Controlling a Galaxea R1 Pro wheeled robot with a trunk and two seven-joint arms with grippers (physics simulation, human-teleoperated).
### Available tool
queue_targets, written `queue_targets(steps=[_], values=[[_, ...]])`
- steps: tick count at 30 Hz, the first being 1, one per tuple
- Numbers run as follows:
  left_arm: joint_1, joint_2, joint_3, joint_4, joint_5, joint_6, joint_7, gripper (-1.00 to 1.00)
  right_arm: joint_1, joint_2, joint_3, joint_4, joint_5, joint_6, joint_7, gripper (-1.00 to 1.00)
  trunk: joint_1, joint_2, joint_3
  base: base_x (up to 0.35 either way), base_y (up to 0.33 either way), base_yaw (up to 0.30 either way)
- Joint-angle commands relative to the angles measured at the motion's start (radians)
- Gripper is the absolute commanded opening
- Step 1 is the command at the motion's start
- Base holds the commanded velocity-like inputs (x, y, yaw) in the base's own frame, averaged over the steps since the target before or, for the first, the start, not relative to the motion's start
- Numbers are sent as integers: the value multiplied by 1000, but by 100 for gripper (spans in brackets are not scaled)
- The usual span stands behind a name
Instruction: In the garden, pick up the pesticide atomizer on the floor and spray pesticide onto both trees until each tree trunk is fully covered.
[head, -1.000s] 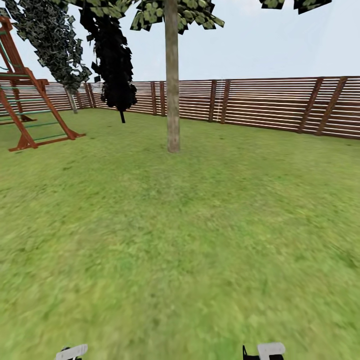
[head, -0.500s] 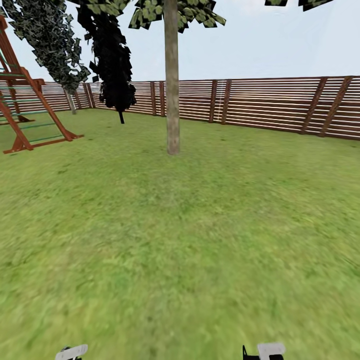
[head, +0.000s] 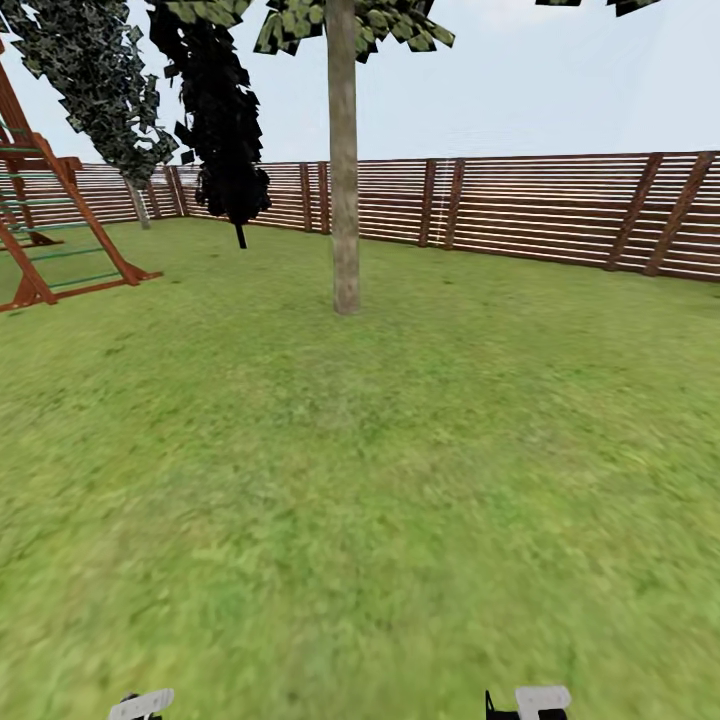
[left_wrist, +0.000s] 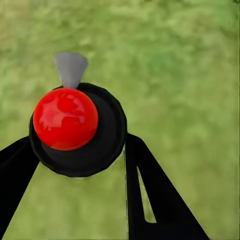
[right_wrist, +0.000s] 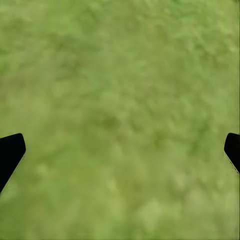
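Looking down my left wrist camera, I see the left gripper (left_wrist: 75, 165) clamped around the pesticide atomizer (left_wrist: 77, 130), its black fingers (left_wrist: 150, 195) pressed against the round black body on either side, with the red cap (left_wrist: 65, 119) and grey nozzle (left_wrist: 70, 68) pointing away over the grass. My right gripper (right_wrist: 120, 155) is spread wide with nothing between its tips, just lawn (right_wrist: 120, 100) beneath. From the head camera, open grass runs ahead to one tree trunk (head: 344, 200), upright and slightly left of centre. Beyond it stand a near-black conifer (head: 225, 130), a wooden play frame (head: 50, 230) far left, and the slatted fence (head: 540, 210) along the back.
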Motion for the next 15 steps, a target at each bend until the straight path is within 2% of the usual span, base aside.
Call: queue_targets(steps=[1, 15], values=[[-1, 0, 8, 1, -10, -4, 0, -100, -1, 0, -5, 1, 11, -2, -6, 100, 0, 0, -1, 339, 0, 0], [-1, 0, 8, 1, -10, -4, 0, -100, -1, 0, -5, 1, 11, -2, -6, 100, 0, 0, -1, 339, 0, 0]])
